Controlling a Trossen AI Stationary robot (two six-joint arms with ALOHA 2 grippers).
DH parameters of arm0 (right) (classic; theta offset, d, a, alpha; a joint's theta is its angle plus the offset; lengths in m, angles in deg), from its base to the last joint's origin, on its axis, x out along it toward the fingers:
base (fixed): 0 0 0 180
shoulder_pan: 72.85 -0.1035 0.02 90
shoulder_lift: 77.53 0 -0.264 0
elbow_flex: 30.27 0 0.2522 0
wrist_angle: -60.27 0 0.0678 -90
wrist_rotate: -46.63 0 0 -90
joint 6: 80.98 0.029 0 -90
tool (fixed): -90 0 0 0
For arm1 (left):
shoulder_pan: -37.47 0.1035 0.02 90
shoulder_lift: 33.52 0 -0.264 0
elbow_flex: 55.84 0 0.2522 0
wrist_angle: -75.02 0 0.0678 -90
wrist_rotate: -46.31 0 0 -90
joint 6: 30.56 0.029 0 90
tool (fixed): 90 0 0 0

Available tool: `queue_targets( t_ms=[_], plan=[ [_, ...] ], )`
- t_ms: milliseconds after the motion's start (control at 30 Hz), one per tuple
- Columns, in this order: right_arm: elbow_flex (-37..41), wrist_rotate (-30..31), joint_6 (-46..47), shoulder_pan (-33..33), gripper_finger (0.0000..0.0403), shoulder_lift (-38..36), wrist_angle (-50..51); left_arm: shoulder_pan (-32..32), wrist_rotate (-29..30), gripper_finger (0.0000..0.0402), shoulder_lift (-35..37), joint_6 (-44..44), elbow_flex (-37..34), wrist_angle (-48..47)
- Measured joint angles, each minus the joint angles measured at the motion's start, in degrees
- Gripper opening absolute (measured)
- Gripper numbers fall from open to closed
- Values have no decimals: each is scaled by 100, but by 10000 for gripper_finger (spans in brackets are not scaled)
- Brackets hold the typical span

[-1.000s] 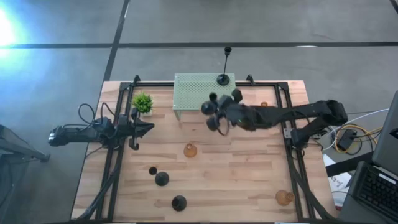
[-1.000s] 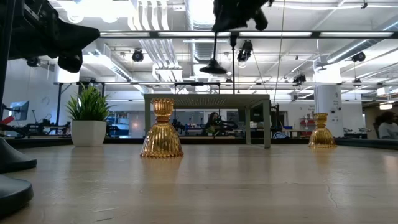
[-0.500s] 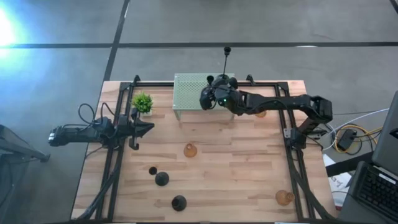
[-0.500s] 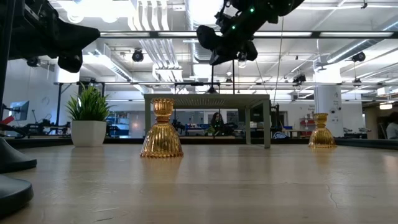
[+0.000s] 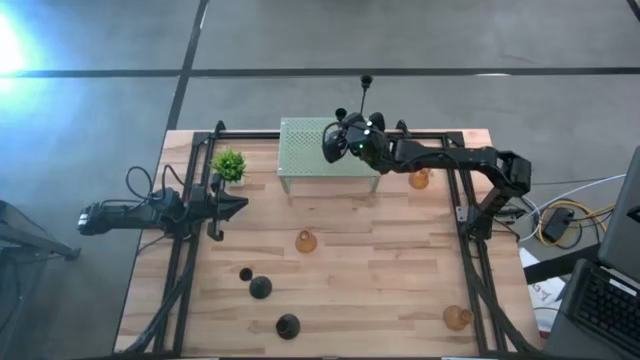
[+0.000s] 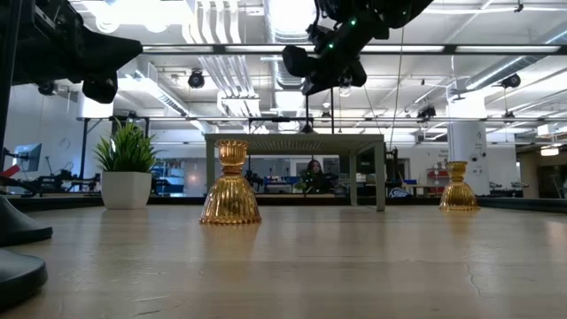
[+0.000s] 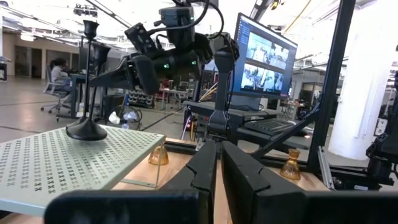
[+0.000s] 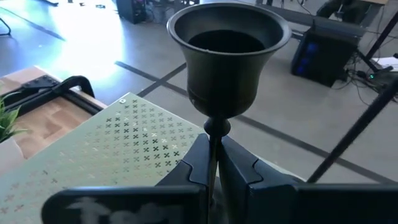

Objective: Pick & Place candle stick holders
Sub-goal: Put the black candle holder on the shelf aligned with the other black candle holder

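High view, R arm: right gripper was over the pale green perforated stand at table's 12 o'clock, w/ a thin-stemmed black holder at its tip.
High view, tall holder: 2nd tall black holder, cup end poking past the stand's far edge, approx 1 o'clock of the gripper.
High view, L arm: left gripper waited at 9 o'clock side of the wood-plank table, near the small green plant.
High view, rest: amber glass holders at centre, 5 o'clock corner, and by the R arm; two black round-based holders at 7 o'clock.
Low view: ribbed amber bulb holder stood upright in front of the stand's legs; another off at 3 o'clock; plant in a white pot at 9 o'clock.
L wrist view: left fingers lay close together, nothing between them; tall black holder's round base sat on the stand's punched sheet.
R wrist view: right fingers were pinched narrow on the stem just below the matte black bell-shaped cup, holder upright above the perforated top.
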Motion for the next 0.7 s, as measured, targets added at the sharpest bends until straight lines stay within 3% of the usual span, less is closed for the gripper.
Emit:
queue_targets(
  t_ms=[700],
  plan=[
    [6,-392,-39,289,11,4,-19,2,0,28,0,-7,-1,-1]
  ],
)
